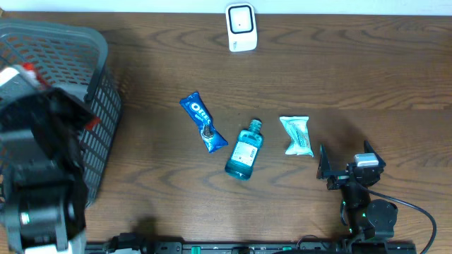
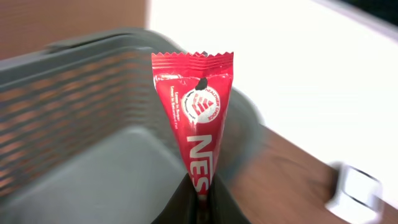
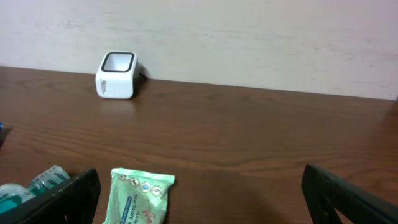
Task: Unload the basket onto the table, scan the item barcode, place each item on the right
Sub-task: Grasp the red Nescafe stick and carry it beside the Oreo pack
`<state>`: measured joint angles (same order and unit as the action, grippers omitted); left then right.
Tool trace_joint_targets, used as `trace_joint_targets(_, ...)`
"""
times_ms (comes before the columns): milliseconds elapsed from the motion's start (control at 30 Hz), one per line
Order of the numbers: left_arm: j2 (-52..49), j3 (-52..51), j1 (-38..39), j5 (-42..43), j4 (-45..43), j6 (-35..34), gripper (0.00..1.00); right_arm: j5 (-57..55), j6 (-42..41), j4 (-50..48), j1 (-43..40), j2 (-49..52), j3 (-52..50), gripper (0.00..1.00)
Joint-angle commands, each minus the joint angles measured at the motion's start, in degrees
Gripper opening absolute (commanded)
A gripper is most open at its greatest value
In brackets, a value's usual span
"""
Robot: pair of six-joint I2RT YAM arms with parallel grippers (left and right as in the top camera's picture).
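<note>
My left gripper [image 2: 200, 210] is shut on the lower end of a red snack wrapper [image 2: 194, 112] with white lettering, holding it upright over the grey mesh basket [image 2: 74, 93]. From overhead only a red tip of the wrapper [image 1: 28, 68] shows above the left arm. The white barcode scanner [image 1: 241, 27] stands at the table's far edge, blurred at the lower right as the scanner [image 2: 357, 190] in the left wrist view. My right gripper [image 1: 346, 168] rests open near the front right, its fingers [image 3: 68, 196] wide apart with nothing between them.
An Oreo pack [image 1: 203, 123], a blue mouthwash bottle [image 1: 244, 150] and a green tissue pack [image 1: 296, 135] lie mid-table. The tissue pack [image 3: 140, 196] lies just ahead of the right gripper. The basket [image 1: 99, 113] fills the left side.
</note>
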<state>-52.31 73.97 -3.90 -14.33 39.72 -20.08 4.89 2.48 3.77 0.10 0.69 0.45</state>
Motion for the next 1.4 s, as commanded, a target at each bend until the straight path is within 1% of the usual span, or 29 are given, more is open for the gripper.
trace_joint_targets(0, -0.5, 0.8, 8.0, 0.4, 1.3, 1.6, 0.07, -0.3, -0.7, 0.2, 0.3, -0.4, -0.1, 0.99)
trace_joint_targets(67, -2.4, 0.8, 12.9, 0.3, 3.1, 1.6, 0.07, -0.3, -0.7, 0.2, 0.3, -0.4, -0.1, 0.99)
trace_joint_targets(167, -6.6, 0.4, 18.2, 0.3, 4.9, 0.8, 0.07, -0.3, -0.7, 0.2, 0.3, -0.4, -0.1, 0.99)
trace_joint_targets(300, -14.4, -1.1, 22.5, 0.3, 5.1, -5.2, 0.07, -0.3, -0.7, 0.2, 0.3, -0.4, -0.1, 0.99)
trace_joint_targets(367, -18.9, -1.7, 23.5, 0.3, 5.3, -9.9, 0.07, -0.3, -0.7, 0.2, 0.3, -0.4, -0.1, 0.99)
trace_joint_targets(400, -23.0, -1.9, 23.9, 0.3, 6.3, -15.8, 0.07, -0.3, -0.7, 0.2, 0.3, -0.4, -0.1, 0.99)
trace_joint_targets(500, -30.5, -1.9, 24.3, 0.4, 7.8, -26.4, 0.07, -0.3, -0.7, 0.2, 0.3, -0.4, -0.1, 0.99)
trace_joint_targets(533, -34.7, -1.9, 24.9, 0.4, 7.8, -30.6, 0.07, -0.3, -0.7, 0.2, 0.3, -0.4, -0.1, 0.99)
trace_joint_targets(633, -40.3, -1.9, 25.9, 0.4, 6.7, -33.8, 0.07, -0.3, -0.7, 0.2, 0.3, -0.4, -0.1, 0.99)
trace_joint_targets(800, -48.8, -1.9, 28.0, 2.2, 2.3, -33.9, 0.07, -0.3, -0.7, 0.2, 0.3, -0.4, -0.1, 0.99)
trace_joint_targets(900, -52.9, -1.9, 28.9, 2.3, 0.6, -35.2, 0.07, -0.3, -0.7, 0.2, 0.3, -0.4, -0.1, 0.99)
trace_joint_targets(1133, -58.0, -1.9, 29.0, 2.4, -2.4, -34.9, 0.07, -0.3, -0.7, 0.2, 0.3, -0.4, -0.1, 0.99)
trace_joint_targets(1233, -59.5, -1.9, 29.3, 4.5, -5.9, -30.8, 0.07, -0.3, -0.7, 0.2, 0.3, -0.4, -0.1, 0.99)
trace_joint_targets(1367, -61.8, -1.9, 29.6, 11.2, -11.9, -20.9, 0.07, -0.3, -0.7, 0.2, 0.3, -0.4, -0.1, 0.99)
